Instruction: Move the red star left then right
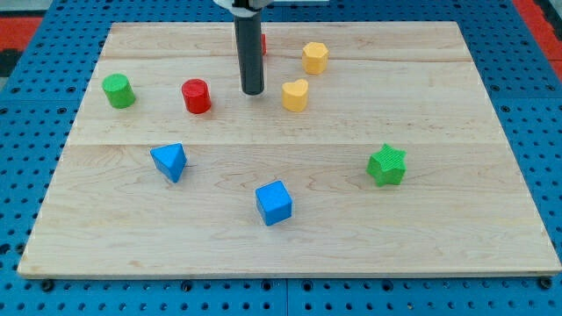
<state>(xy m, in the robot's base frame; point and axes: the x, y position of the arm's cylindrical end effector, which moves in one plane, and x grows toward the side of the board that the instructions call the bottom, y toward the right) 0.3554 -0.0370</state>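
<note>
Here my tip (253, 91) rests on the wooden board (439, 237) near the top edge; the rod has no jaws and holds nothing.
The red star (262, 44) is mostly hidden behind the rod, just above my tip. Red cylinder (196, 96) sits left of the tip, yellow heart (296, 95) right. Yellow hexagon (315, 57) lies toward the top edge.

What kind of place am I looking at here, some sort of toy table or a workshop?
Most likely a robotics lab test bench. A pale wooden board lies on a blue perforated base, small coloured blocks like the green star and blue cube are scattered on it, and my tip rests between the red cylinder and a yellow block.
</note>
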